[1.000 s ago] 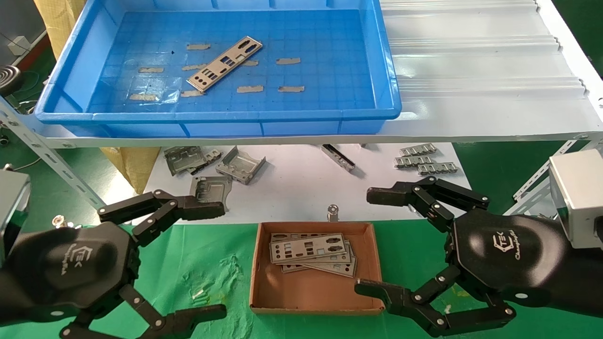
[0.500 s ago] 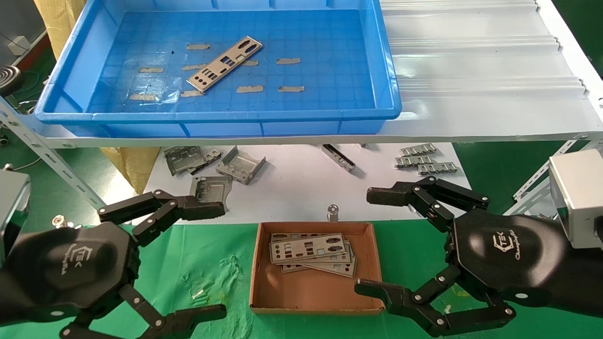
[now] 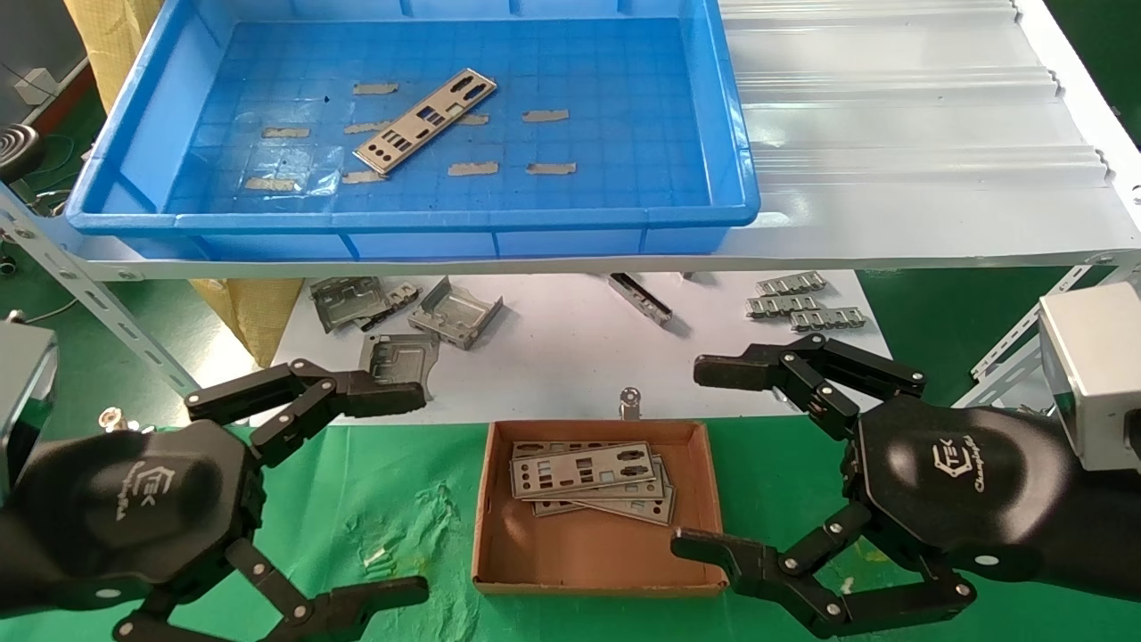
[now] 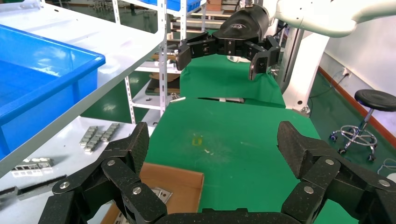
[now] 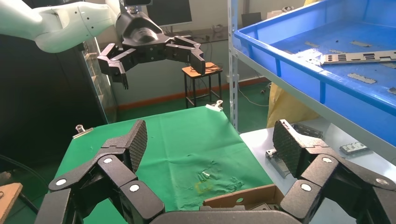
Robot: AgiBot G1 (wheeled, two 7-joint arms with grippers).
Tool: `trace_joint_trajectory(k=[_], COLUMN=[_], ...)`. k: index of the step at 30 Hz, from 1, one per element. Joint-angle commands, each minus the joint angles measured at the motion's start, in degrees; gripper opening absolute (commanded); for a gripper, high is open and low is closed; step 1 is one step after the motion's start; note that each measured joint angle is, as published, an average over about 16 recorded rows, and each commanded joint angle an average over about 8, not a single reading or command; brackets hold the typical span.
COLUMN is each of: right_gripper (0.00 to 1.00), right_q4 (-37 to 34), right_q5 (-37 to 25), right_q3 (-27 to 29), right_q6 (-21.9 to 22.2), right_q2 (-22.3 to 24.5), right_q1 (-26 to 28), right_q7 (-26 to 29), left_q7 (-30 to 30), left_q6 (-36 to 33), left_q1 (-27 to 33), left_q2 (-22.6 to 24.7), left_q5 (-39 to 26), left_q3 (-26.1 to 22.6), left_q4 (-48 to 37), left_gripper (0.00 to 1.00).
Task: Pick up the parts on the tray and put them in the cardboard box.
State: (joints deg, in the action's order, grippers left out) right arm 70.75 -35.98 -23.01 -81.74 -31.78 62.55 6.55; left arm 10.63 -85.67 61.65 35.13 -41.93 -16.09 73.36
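One silver-grey part (image 3: 426,120) lies at an angle on the floor of the blue tray (image 3: 740,169) on the upper shelf; it also shows in the right wrist view (image 5: 357,57). The cardboard box (image 3: 593,578) sits on the green cloth between my grippers and holds a stack of parts (image 3: 588,479). My left gripper (image 3: 406,490) is open and empty, hovering left of the box. My right gripper (image 3: 704,459) is open and empty, hovering right of the box. The box edge shows in both wrist views (image 4: 180,176) (image 5: 238,196).
Bent metal brackets (image 3: 455,312) and small linked grey strips (image 3: 807,303) lie on the white sheet (image 3: 570,357) under the shelf. A metal shelf upright (image 3: 89,294) slants at the left. A white corrugated sheet (image 3: 891,107) covers the shelf right of the tray.
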Motion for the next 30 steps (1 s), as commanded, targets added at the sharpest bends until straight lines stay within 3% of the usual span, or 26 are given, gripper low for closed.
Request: trace_joint_trajectory(k=[1, 30], right_gripper=[1.0, 1.0], right_q4=[0.0, 0.0], right_q5=[0.0, 0.0], right_q3=[0.0, 0.0], right_q6=[0.0, 0.0], right_q2=[0.0, 0.0], right_q1=[0.0, 0.0], right_q7=[0.0, 0.0], left_q7=[0.0, 0.0], left_q6=[0.0, 0.0], left_q1=[0.0, 0.0], left_q2=[0.0, 0.0], left_q5=[0.0, 0.0], left_q3=[0.0, 0.0], left_q4=[0.0, 0.0], left_gripper=[1.0, 1.0])
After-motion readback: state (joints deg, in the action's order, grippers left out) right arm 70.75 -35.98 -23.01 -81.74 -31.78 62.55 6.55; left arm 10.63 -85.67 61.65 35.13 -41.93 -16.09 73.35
